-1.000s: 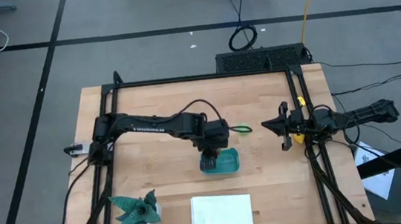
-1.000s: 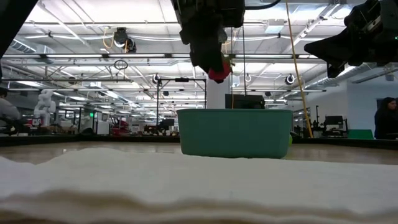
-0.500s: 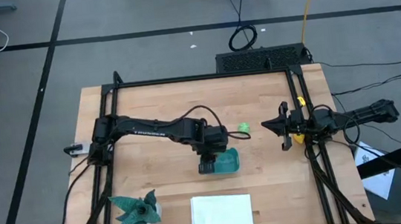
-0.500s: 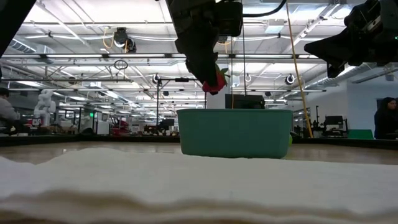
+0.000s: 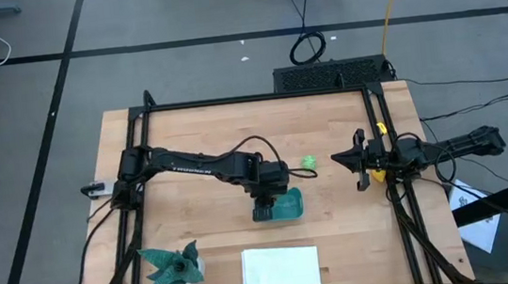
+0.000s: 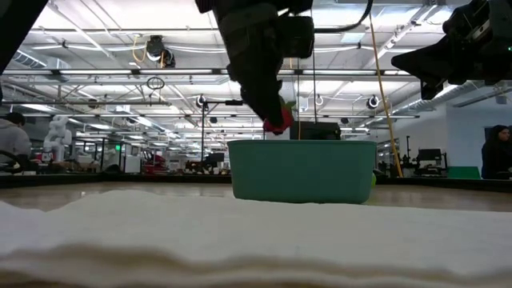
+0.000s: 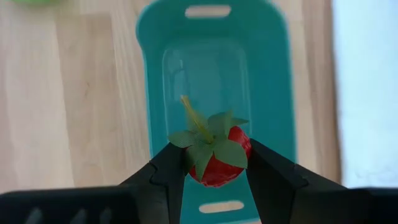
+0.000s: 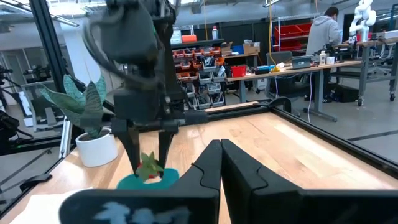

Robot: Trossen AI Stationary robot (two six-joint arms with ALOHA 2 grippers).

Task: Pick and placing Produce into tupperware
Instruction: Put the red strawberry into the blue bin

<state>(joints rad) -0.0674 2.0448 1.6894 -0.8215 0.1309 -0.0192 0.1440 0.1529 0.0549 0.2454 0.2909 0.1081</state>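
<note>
Left gripper (image 7: pixel 214 171): it is hanging right over the teal tupperware (image 7: pixel 149 93), jaws partly closed and pinching the red produce piece (image 7: pixel 219 163) by its sides, green leafy top facing the wrist camera.
Red piece, seen from table height: it is sitting at the fingertips just above the tub's (image 6: pixel 302 170) rim, near the tub's left end, not yet inside.
Right gripper (image 5: pixel 361 159): it is waiting well off to the right side of the table, fingers pressed together, holding nothing.
Light green piece (image 5: pixel 308 163): it is lying on the bare wood just beyond the tub (image 5: pixel 287 205), apart from it.
Yellow piece: I am not spotting it with any certainty.
Risk, release point: the fruit is hovering near one end rather than the middle, so I reckon a drop from here could clip the rim and roll out over the table.
Risk, descent: the fingers are straddling the fruit close to the tub wall; going lower could nudge or tip this light tub.
Risk, sticking: the leafy cap could be catching on a finger as the jaws part.
Writing: pale lettering is running along the left arm (image 5: pixel 190 163), too small for me to read.
</note>
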